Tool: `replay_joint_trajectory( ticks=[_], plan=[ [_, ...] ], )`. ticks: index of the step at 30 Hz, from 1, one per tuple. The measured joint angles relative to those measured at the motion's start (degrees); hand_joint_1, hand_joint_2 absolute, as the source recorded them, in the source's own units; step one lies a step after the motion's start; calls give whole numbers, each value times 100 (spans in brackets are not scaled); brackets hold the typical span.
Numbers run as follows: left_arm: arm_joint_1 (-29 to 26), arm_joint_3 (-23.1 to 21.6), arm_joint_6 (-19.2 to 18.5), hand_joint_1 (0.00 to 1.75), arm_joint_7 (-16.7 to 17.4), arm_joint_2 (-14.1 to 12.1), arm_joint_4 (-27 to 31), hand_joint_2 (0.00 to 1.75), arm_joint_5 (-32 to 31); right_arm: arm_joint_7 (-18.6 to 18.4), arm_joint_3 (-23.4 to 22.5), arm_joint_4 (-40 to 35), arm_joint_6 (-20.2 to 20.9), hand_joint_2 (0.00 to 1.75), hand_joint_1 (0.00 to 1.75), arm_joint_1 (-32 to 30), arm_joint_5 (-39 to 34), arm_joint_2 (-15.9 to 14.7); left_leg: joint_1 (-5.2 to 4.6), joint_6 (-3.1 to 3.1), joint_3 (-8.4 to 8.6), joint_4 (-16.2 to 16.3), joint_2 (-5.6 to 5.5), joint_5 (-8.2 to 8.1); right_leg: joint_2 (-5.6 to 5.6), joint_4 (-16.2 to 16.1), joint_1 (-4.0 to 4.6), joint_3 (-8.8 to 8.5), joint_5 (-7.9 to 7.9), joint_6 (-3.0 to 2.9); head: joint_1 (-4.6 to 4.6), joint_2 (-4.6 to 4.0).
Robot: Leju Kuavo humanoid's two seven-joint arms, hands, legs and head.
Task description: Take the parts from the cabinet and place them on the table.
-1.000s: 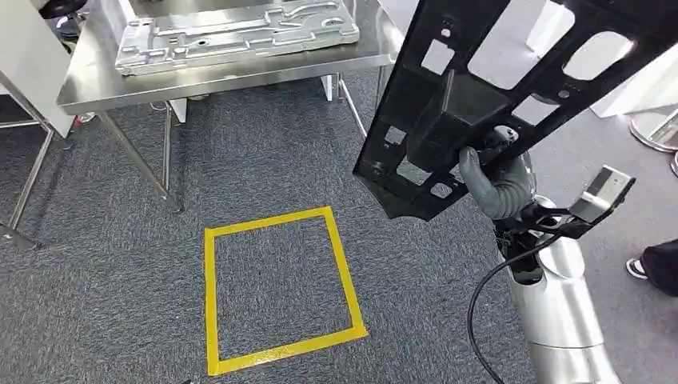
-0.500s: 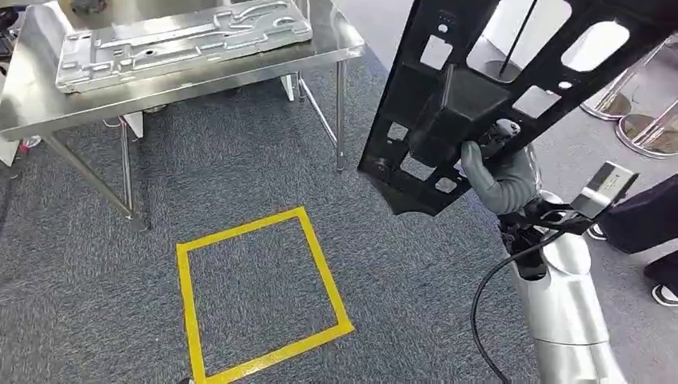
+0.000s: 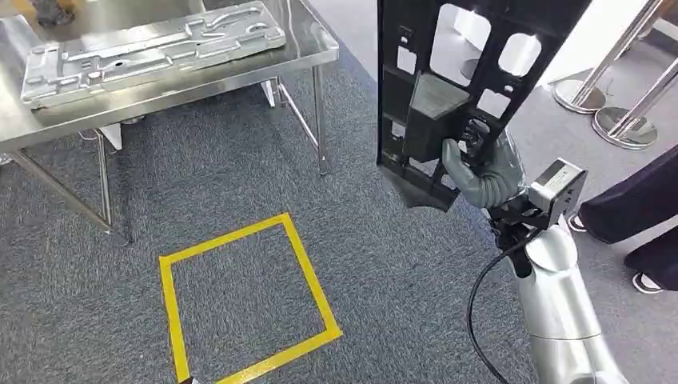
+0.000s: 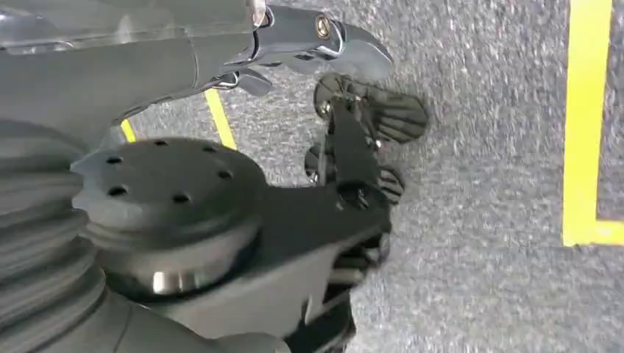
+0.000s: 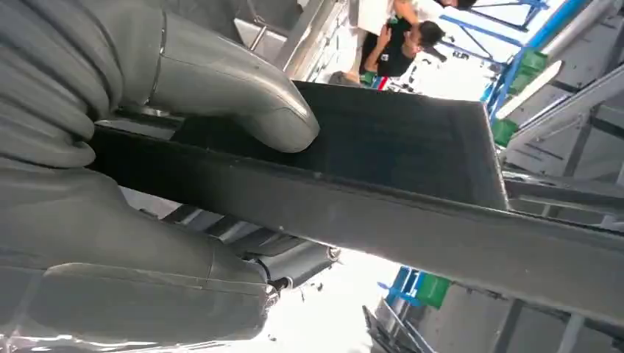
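Our right hand (image 3: 482,172) has its grey rubbery fingers clamped on the black part (image 3: 448,88), gripping a boxy block low on the panel. The right wrist view adds what the head view lacks: the thick thumb (image 5: 243,99) pressed flat on the part's matte, finely grained face (image 5: 383,140), the other fingers wrapped under its edge. From the head view we see the part standing nearly upright at upper centre-right, a flat moulded panel pierced with rounded rectangular cutouts. Our left hand (image 4: 346,147) hangs over grey carpet; its dark fingers are open, though we cannot tell how straight they are. At upper left a steel table (image 3: 184,76) carries a stamped silver metal plate (image 3: 152,48). Yellow tape (image 3: 308,272) squares the carpet at lower left.
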State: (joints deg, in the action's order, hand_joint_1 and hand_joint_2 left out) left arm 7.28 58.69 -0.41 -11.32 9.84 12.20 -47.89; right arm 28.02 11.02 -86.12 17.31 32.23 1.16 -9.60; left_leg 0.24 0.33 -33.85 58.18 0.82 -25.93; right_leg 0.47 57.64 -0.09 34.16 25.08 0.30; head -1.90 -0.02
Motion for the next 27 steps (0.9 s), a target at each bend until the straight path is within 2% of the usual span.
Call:
replay_joint_trajectory(
  ticks=[2, 3, 4, 5, 7, 8, 9, 10, 12, 13, 14, 17, 18, 19, 20, 21, 23, 24, 25, 26, 27],
  plan=[
    [-18, 2, 37, 0, 11, 2, 0, 175, 0, 20, 15, 57, -15, 175, 175, 9, 26, 2, -24, 37, -15, -13, -41, 10, -37, -26, -19, -10, -5, 60, -2, -2],
    [-28, 4, 44, 0, 11, 6, 0, 175, 0, 33, 22, 74, -17, 175, 175, 25, 26, 2, 23, 90, 19, -85, -54, 51, -54, -26, 9, -18, 10, 103, -9, 0],
    [-35, 9, 46, 0, 13, 7, 0, 175, 0, 44, 22, 94, -24, 175, 175, 37, 28, 0, 39, 110, 47, -125, -63, 80, -46, 74, -19, 4, 99, 118, -9, -2],
    [-31, 11, 46, 0, 13, 7, 0, 175, -4, 55, 22, 116, -37, 175, 175, 74, 37, 2, 41, 133, 43, -132, -73, 86, -43, 399, -23, 162, 314, 128, -20, 0],
    [-30, 9, 39, 0, 37, 9, 0, 175, -17, 76, 26, 153, -61, 175, 175, 72, 83, 11, 38, 139, 42, -130, -113, 83, -46, 1359, -45, 615, 747, 167, -15, -2],
    [-35, 9, 39, 0, 48, 9, 0, 175, -24, 74, 26, 166, -74, 175, 175, 57, 98, 11, 38, 139, 41, -124, -138, 83, -45, 1737, -55, 805, 852, 185, -15, -2],
    [-38, 11, 41, 0, 61, 9, 0, 175, -35, 72, 28, 186, -89, 175, 175, 38, 120, 11, 39, 136, 42, -119, -171, 80, -46, 1855, -74, 882, 815, 202, -17, -2],
    [-40, 11, 41, 0, 70, 9, 0, 175, -44, 72, 28, 194, -100, 175, 175, 25, 136, 11, 42, 128, 44, -111, -216, 75, -46, 1660, -95, 808, 642, 208, -18, -2],
    [-29, 11, 41, 0, 81, 15, 0, 175, -55, 76, 28, 192, -107, 175, 175, 27, 153, 11, 47, 95, 51, -73, -301, 54, -28, 665, -135, 333, 112, 207, -15, -2],
    [-22, 11, 39, 0, 81, 17, 0, 175, -59, 76, 26, 192, -114, 175, 175, 27, 157, 11, 50, 62, 43, -45, -340, 31, 74, 136, -159, 79, -62, 208, -18, 0],
    [-11, 9, 35, 0, 81, 17, 0, 175, -61, 76, 28, 194, -116, 175, 175, 26, 166, 11, 24, 28, 6, -15, -365, 17, 172, 65, -139, 32, 39, 202, -13, -2],
    [-21, 11, 33, 0, 85, 17, 0, 175, -68, 76, 31, 194, -127, 175, 175, 13, 199, 11, 41, -76, -16, -48, -440, 41, 71, 73, -86, 68, 19, 90, -11, -2],
    [-27, 11, 33, 0, 85, 15, 0, 175, -68, 76, 31, 194, -127, 175, 175, 15, 201, 13, 43, -114, -21, -45, -463, 32, 37, 30, -127, 56, -6, 37, -9, -2],
    [-32, 11, 33, 0, 87, 15, 0, 175, -70, 76, 31, 194, -133, 175, 175, 20, 207, 13, 54, -134, -28, 39, -350, -31, -18, 0, -132, 36, -22, -8, -15, -2],
    [-25, 11, 35, 0, 85, 15, 0, 175, -70, 83, 31, 190, -135, 175, 175, 21, 208, 17, 40, -156, -132, 260, -226, -186, -43, -6, -127, 32, -16, -51, 32, -2],
    [-14, 9, 35, 0, 85, 15, 0, 175, -72, 83, 31, 183, -135, 175, 175, 20, 212, 17, 47, -177, -330, 688, -176, -424, -80, -5, -113, 30, -12, -68, 59, -2],
    [-17, 9, 31, 0, 87, 15, 0, 175, -87, 81, 31, 184, -135, 175, 175, 6, 221, 17, 51, -203, -791, 1638, -150, -808, -168, -2, -84, 28, 2, -89, 61, -2],
    [-23, 11, 31, 0, 90, 15, 0, 175, -90, 79, 31, 183, -135, 175, 175, -10, 234, 17, 51, -204, -899, 1844, -143, -818, -210, 0, -73, 24, 5, -94, 76, -2],
    [-32, 11, 31, 0, 94, 15, 0, 175, -96, 76, 33, 183, -135, 175, 175, -26, 236, 17, 51, -193, -860, 1738, -132, -692, -249, 0, -63, 14, 13, -95, 72, -2],
    [-33, 11, 31, 0, 94, 13, 0, 175, -107, 76, 33, 179, -135, 175, 175, -31, 236, 17, 48, -172, -680, 1368, -118, -461, -286, 2, -55, 1, 24, -92, 76, -2],
    [-29, 9, 31, 0, 94, 11, 0, 175, -107, 76, 33, 177, -135, 175, 175, -29, 236, 17, 39, -138, -422, 851, -79, -199, -317, 2, -47, -22, 36, -81, 74, -2]
  ],
)
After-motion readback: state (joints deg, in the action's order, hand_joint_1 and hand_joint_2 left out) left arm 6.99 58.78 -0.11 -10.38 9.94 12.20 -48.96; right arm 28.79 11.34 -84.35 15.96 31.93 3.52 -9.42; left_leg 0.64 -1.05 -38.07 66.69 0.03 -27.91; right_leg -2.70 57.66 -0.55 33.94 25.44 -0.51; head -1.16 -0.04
